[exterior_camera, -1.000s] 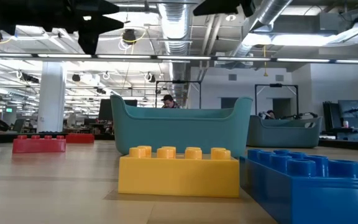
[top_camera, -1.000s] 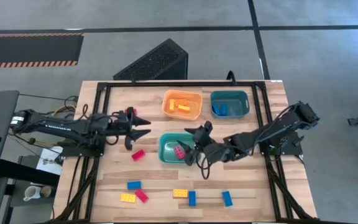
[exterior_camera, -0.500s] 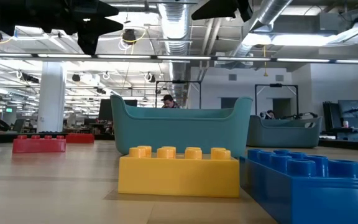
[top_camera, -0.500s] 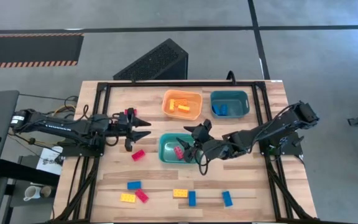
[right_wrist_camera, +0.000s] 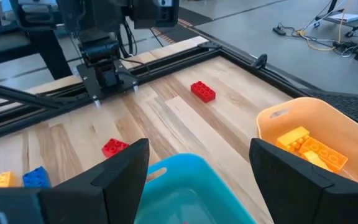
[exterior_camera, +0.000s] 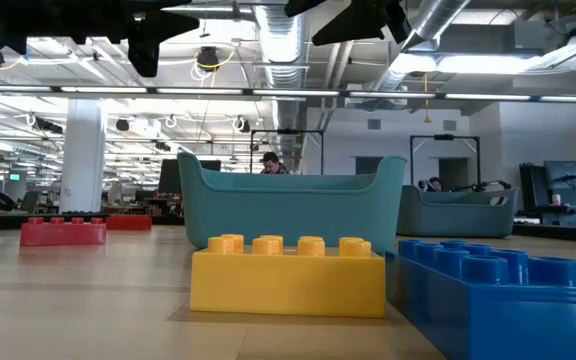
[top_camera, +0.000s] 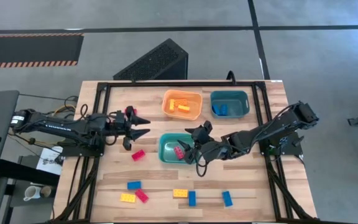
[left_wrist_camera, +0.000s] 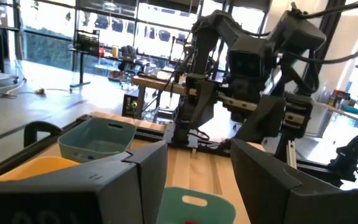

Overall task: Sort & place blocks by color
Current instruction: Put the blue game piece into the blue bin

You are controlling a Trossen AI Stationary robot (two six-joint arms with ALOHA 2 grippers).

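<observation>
Now the right gripper [top_camera: 190, 145] is hovering open over the near teal bin [top_camera: 168, 155] — empty, likely having dropped a red block [top_camera: 178, 150]; the left gripper [top_camera: 143, 125], open too, is waiting beside that bin.

1 orange bin [top_camera: 182, 104] and 2 teal bins [top_camera: 230, 103] [top_camera: 174, 149] (wooden table [top_camera: 253, 186])

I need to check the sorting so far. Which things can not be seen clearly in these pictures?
- Contents of the far teal bin, high view: a blue shape inside, too small to count the blocks.
- Near teal bin, high view: the right end effector covers part of its inside; one red block shows.
- Low view: the near teal bin's wall hides what lies inside.
- Blue block, low view: cut off by the picture's edge.
</observation>
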